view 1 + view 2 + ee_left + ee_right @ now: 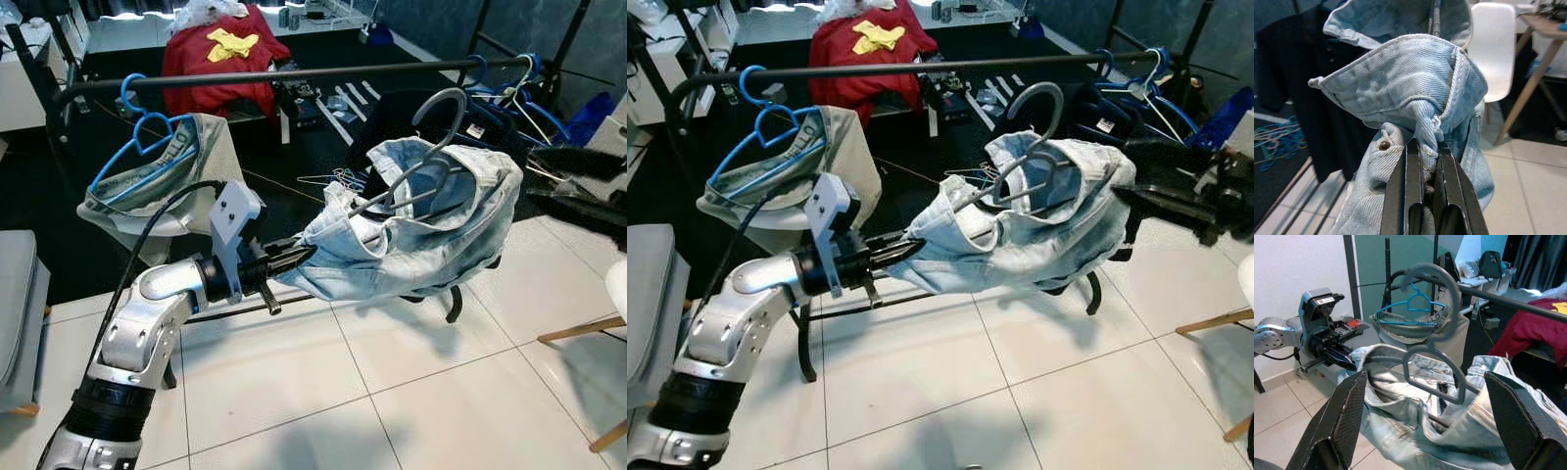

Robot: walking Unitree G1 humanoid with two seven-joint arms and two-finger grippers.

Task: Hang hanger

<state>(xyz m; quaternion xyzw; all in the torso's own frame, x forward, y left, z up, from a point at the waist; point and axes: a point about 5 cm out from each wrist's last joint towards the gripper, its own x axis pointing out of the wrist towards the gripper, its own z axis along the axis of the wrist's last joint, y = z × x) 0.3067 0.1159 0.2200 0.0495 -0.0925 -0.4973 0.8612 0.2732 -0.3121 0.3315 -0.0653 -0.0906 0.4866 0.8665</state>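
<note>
My left gripper (294, 257) is pinched tight on one end of the denim garment (411, 235), which is draped on the grey hanger (431, 147); my right gripper (1136, 201) sits at the other end, fingers spread wide, nothing clamped. The hook is just below the black rail (294, 73), not over it. Risk — denim slipping off the hanger, or the hook missing the rail. Printed lettering on the pale garment on the blue hanger.

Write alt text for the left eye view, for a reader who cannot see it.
The left gripper pinches one end of light blue jeans draped on a grey hanger, held just below a black clothes rail. A blue hanger with a pale garment already hangs on the rail to the left, above a white tiled floor.
</note>
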